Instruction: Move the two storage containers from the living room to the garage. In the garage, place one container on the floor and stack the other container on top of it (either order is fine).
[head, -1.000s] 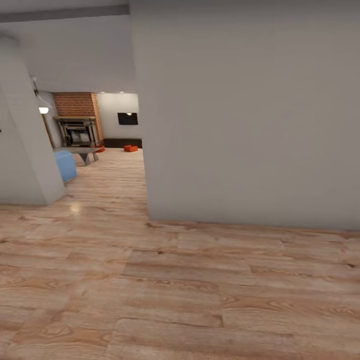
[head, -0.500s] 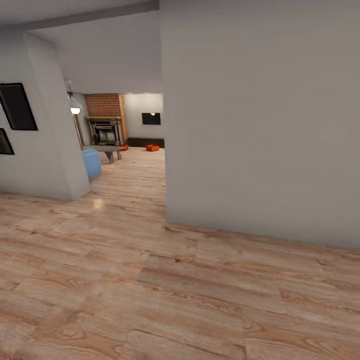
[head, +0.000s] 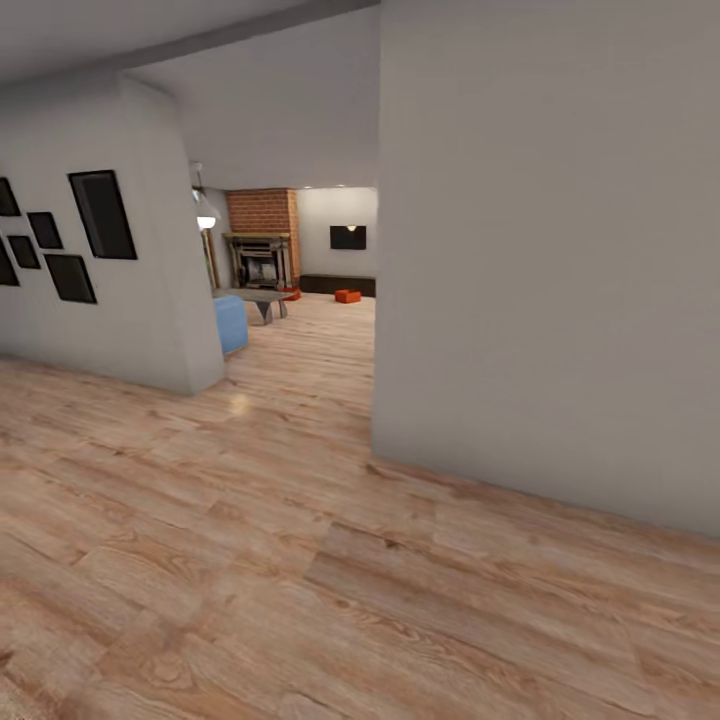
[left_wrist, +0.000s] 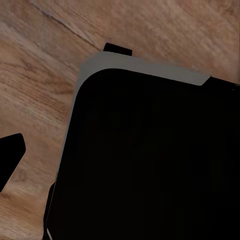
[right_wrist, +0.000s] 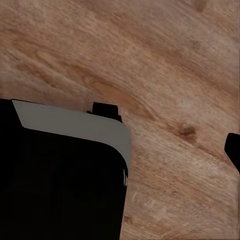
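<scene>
One orange-red rectangular plastic storage container (head: 347, 296) sits far off on the light wood-plank floor (head: 300, 560) of the living room, before a long dark low bench (head: 338, 285). A second orange-red spot (head: 291, 294) lies near the ornate fireplace (head: 260, 262) under the red brick chimney (head: 263, 210); too small to identify. A blue seat (head: 230, 323) stands nearer. The fingers' spread cannot be told in either wrist view.
</scene>
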